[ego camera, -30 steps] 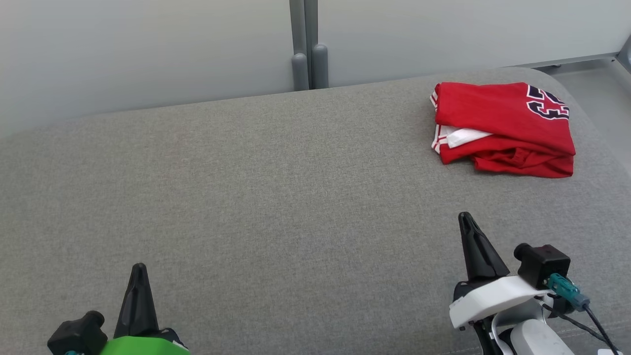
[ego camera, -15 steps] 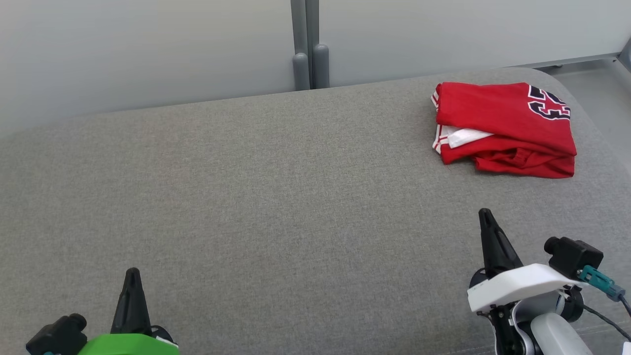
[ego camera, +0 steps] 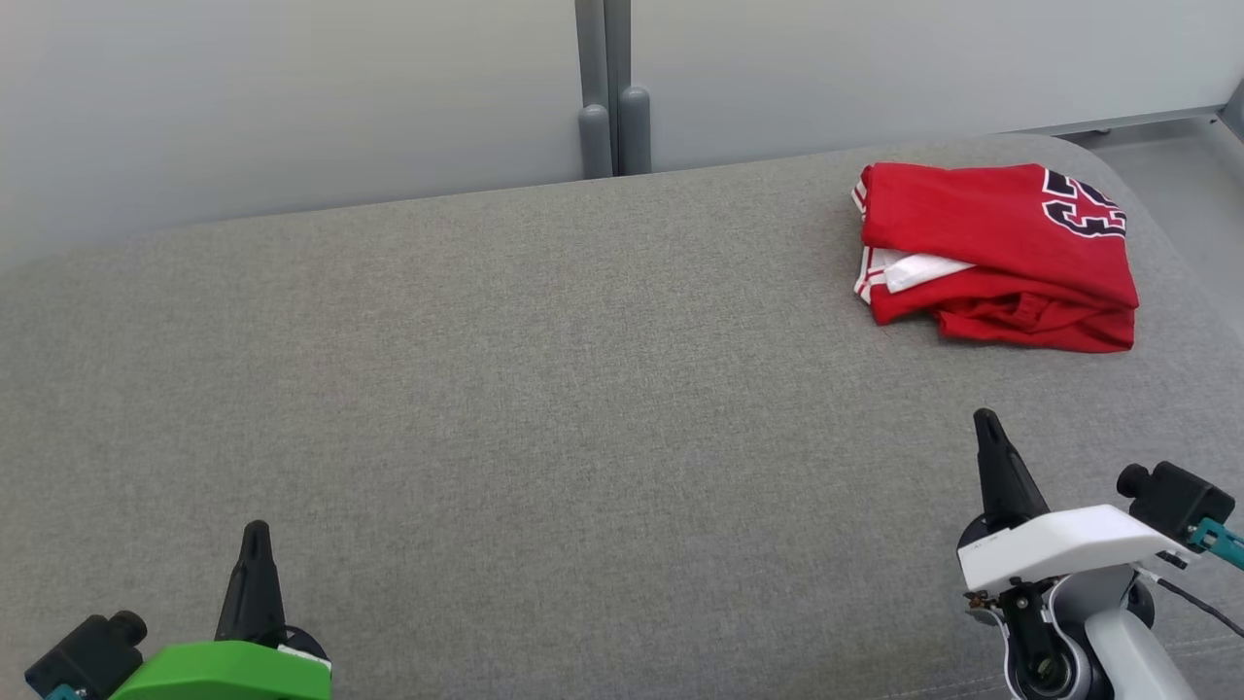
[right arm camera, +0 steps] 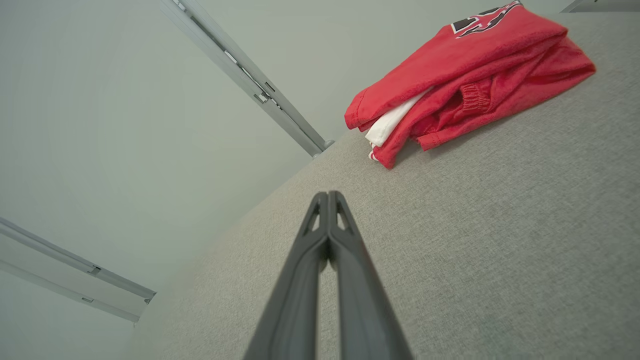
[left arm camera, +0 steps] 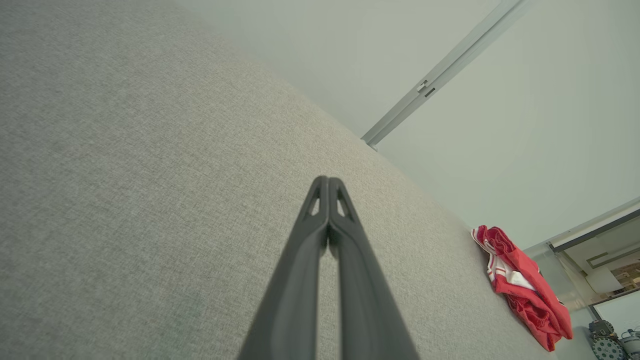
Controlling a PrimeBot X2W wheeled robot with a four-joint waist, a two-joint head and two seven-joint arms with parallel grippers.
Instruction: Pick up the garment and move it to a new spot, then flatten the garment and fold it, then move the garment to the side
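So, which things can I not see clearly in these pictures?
Print on the red garment: in the head view it wraps over the fold; in the right wrist view the top edge cuts it.
Garment's inner layers: covered by its top layer.
Left arm behind the left gripper: cut by the head view's bottom edge.
Small objects in the left wrist view's lower right corner: too small.

left shell [ego camera: 228, 676]: bright green
right shell [ego camera: 1054, 546]: white, curved
fingers [ego camera: 255, 583]: long, dark, tapered
wrist cameras [ego camera: 1174, 498]: black, teal plugs
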